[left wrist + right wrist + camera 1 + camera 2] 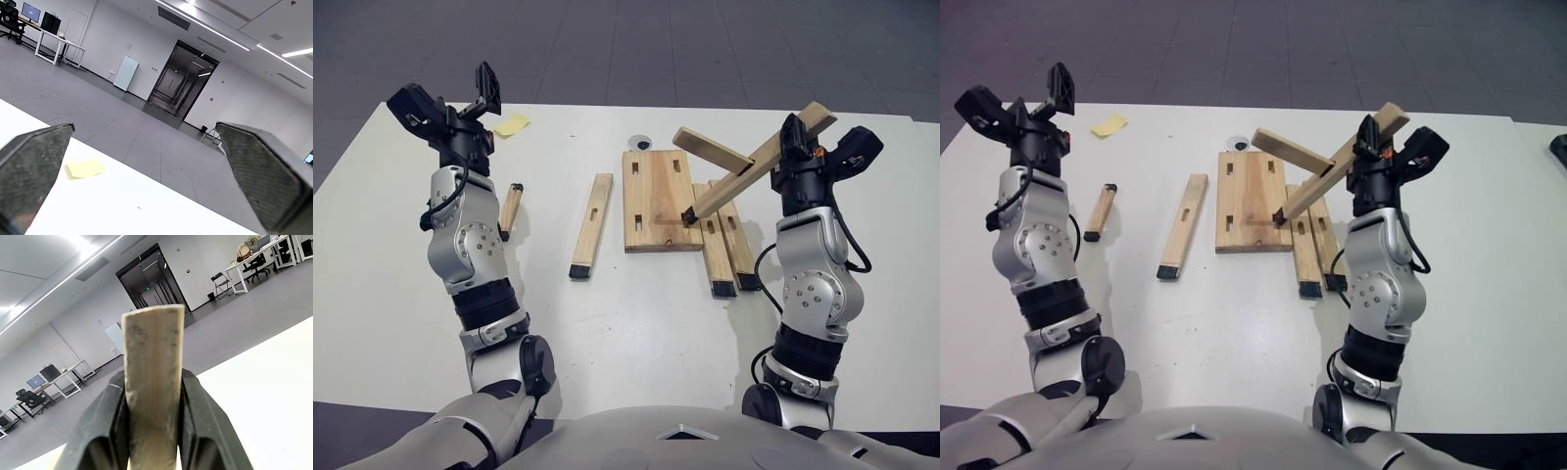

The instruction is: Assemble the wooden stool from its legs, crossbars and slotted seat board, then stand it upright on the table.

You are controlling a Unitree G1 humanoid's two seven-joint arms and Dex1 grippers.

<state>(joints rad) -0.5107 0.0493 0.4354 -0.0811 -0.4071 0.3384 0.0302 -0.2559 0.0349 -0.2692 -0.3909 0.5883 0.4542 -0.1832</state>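
The slotted seat board (656, 196) lies flat at the table's middle. My right gripper (795, 139) is shut on a wooden leg (744, 176) held aslant; in the right wrist view the leg's end (152, 382) sits clamped between the fingers. The leg's black-capped foot rests on the board near its right edge, and a crossbar (710, 149) sticks out from the leg over the board. Two more legs (722, 247) lie side by side right of the board. One loose leg (591, 225) and a short crossbar (511, 209) lie to its left. My left gripper (458, 98) hangs open and empty above the table's far left.
A yellow note (512, 123) lies near the far left edge, also seen between the left fingers (84, 168). A round cable hole (641, 143) sits just behind the board. The white table (626, 323) is bare at the front.
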